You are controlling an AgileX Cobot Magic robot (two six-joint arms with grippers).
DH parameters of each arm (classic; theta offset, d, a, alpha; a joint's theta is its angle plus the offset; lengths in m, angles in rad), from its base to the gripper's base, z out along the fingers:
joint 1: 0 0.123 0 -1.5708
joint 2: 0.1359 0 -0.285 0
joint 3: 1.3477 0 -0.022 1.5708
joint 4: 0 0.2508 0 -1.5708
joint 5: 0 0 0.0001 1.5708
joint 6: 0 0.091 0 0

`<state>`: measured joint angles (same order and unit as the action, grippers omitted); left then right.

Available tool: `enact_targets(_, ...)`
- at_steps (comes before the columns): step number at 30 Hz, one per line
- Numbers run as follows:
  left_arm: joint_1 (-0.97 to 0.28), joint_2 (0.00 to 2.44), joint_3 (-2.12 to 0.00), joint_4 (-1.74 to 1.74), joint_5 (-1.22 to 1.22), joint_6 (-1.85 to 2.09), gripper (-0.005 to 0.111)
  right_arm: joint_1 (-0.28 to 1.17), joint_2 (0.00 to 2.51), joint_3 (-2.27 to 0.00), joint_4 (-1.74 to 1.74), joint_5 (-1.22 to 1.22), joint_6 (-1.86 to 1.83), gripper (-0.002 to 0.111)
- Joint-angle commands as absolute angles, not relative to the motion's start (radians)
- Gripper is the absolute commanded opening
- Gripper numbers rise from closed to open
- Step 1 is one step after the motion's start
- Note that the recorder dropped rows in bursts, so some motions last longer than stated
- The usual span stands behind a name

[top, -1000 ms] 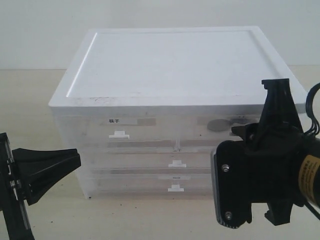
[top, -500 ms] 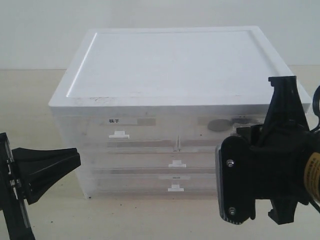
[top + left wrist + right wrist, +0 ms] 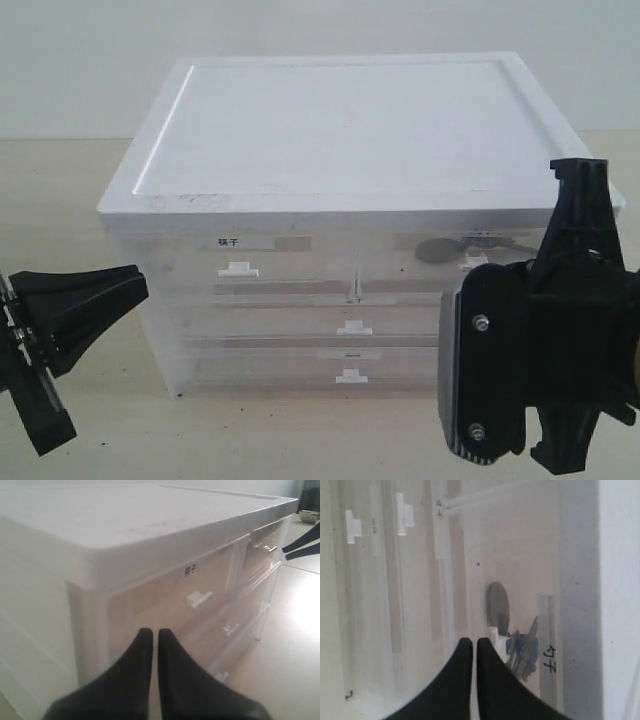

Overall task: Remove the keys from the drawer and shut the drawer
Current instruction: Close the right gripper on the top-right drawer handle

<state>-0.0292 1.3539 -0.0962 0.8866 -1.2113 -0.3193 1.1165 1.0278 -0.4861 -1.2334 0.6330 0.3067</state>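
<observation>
The drawer (image 3: 400, 268) is the top right half-width one of a translucent cabinet, and it looks pushed in. Through its front the keys (image 3: 524, 652) show silver and blue beside a dark round fob (image 3: 498, 606); in the exterior view they are a small grey cluster beside the dark oval (image 3: 435, 248). My right gripper (image 3: 470, 642) is shut and empty, its tips just beside the drawer's white tab handle (image 3: 493, 634). It looms at the right of the exterior view (image 3: 580, 180). My left gripper (image 3: 151, 632) is shut and empty, off the cabinet's left front corner (image 3: 135, 282).
The twin half-width drawer (image 3: 240, 268) with bold black characters sits at top left. Two full-width drawers (image 3: 352, 328) (image 3: 350, 376) lie below. The cabinet's white lid (image 3: 340, 120) is broad and flat. A metal bowl (image 3: 310, 516) stands far off on the beige table.
The right gripper's jaws have come together, and the arm has shifted right and lower in the exterior view. The left gripper has drifted a little left and up.
</observation>
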Motion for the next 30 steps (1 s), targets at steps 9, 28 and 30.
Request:
enact_targets(9, -0.036, 1.364, -0.124, 0.834, -1.221, -0.312, 0.005, 1.117, 1.02, -0.483, -1.193, 0.617, 0.296, 0.0)
enact_targets(28, -0.036, 1.375, -0.124, 0.849, -1.221, -0.312, 0.005, 1.405, 1.02, -0.483, -1.294, 1.036, 0.461, 0.008)
enact_targets(30, -0.036, 1.375, -0.124, 0.849, -1.221, -0.312, 0.005, 1.405, 1.02, -0.483, -1.294, 0.989, 0.456, 0.023)
